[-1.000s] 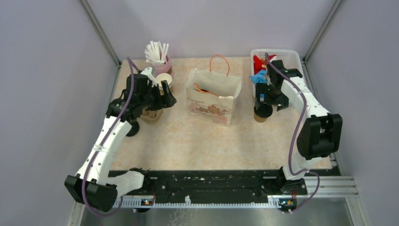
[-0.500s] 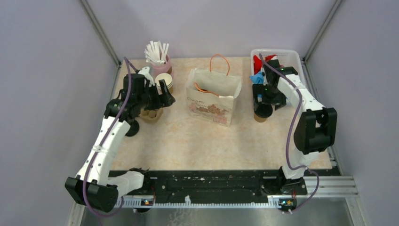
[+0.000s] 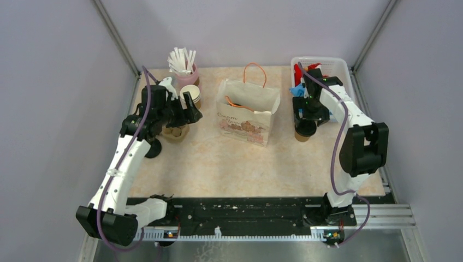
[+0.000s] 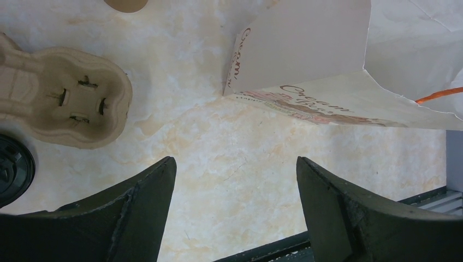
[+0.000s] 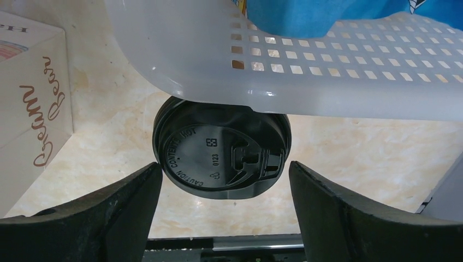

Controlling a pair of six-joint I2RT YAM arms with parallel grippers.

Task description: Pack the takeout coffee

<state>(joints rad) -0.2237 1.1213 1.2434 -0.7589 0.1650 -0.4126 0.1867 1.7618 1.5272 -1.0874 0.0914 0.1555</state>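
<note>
Currently one takeout cup stands on the beige marbled tabletop [image 3: 218,164]; the other is in the bag. Cup 1 [image 5: 218,155], a small brown paper cup with a round black plastic lid, is parked right of the white printed paper bag with orange cord handles [image 3: 248,112]. It sits just beside the near corner of the white perforated plastic basket [image 5: 306,60], whose edge hides part of the lid in the right wrist view.

The right gripper [image 5: 225,165] is positioned over cup 1 with jaws spread wide, 1 finger on each side of the lid. Contact with the lid cannot be confirmed.

A loose black lid is located at the left. It is just beside the near end of the moulded brown pulp cup carrier [image 4: 65,109] and partly hidden by the left arm in the top view.

The left gripper [image 4: 235,164] is held wide open with nothing in it, above bare tabletop between the carrier and the bag.

A pink cup of white straws [image 3: 184,68] and a stack of lidless white-rimmed brown cups [image 3: 191,95] are seen at the far left. A blue item [image 5: 306,16] and a red item [image 3: 299,70] lie in the basket; what they are cannot be told.
</note>
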